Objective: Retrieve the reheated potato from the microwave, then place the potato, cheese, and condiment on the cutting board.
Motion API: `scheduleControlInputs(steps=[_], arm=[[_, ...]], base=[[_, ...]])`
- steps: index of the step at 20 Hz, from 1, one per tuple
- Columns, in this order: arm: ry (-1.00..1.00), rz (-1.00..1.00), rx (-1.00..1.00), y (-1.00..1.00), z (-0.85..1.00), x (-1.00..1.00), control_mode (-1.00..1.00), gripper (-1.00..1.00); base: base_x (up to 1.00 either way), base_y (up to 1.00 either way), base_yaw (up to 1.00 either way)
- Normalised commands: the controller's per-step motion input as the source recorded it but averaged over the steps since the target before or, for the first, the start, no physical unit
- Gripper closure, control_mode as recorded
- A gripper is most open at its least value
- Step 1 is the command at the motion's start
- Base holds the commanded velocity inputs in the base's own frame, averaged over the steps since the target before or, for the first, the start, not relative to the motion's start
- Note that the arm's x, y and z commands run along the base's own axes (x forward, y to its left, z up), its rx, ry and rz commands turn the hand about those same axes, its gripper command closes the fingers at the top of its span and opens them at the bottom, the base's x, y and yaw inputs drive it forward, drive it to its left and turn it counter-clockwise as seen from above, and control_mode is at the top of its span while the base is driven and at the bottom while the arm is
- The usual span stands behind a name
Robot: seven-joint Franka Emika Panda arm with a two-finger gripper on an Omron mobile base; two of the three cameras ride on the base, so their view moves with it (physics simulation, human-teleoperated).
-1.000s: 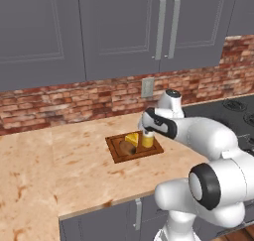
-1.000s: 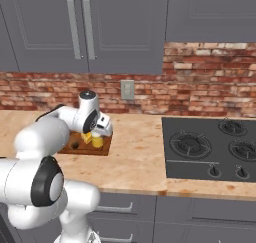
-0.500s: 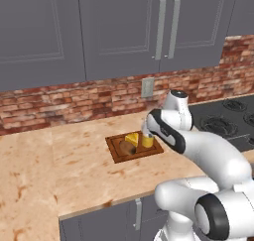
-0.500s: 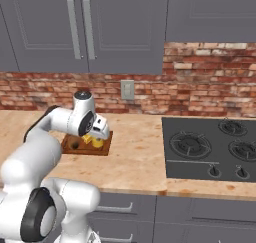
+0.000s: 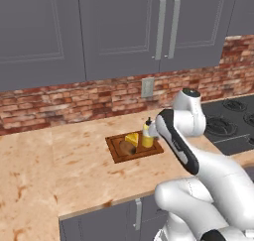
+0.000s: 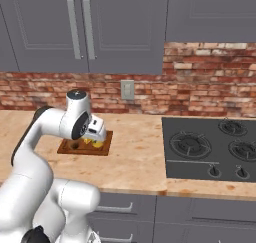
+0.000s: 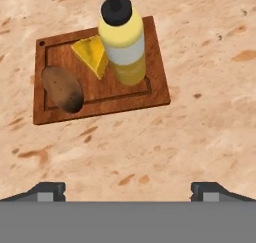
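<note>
No readable text, label, brand or number on anything; the condiment (image 7: 122,37) bottle has a pale, unreadable label.

Brown potato (image 7: 62,89), yellow cheese (image 7: 91,55), yellow condiment (image 7: 124,42) black-capped, reddish-brown cutting board (image 7: 100,99).

1. Cutting board (image 7: 155,62): one.
2. Potato (image 7: 62,89): one.
3. Cheese (image 7: 91,53) wedge: one.
4. Condiment (image 7: 123,42) bottle: one.
5. Wall outlet (image 6: 127,89): one.
6. Cabinet door handles (image 6: 80,27): three.
7. Stove burners (image 6: 189,143): three visible.

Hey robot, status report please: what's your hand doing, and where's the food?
Gripper open, empty. Potato, cheese, squeeze bottle all on cutting board. Nothing in the way.
</note>
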Motion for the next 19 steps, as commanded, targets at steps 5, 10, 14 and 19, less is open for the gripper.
scheduleControlInputs(steps=[5, 10, 14, 19], arm=[[0.00, 0.00, 0.00, -0.02, 0.41, -0.52, -1.00, -1.00], [0.00, 0.00, 0.00, -0.01, 0.44, -0.44, -1.00, -1.00], [0.00, 0.00, 0.00, -0.02, 0.44, -0.48, -1.00, -1.00], [0.00, 0.00, -0.01, -0.01, 0.43, -0.49, -1.00, -1.00]], base=[[0.00, 0.00, 0.00], [0.00, 0.00, 0.00], [0.00, 0.00, 0.00], [0.00, 0.00, 0.00]])
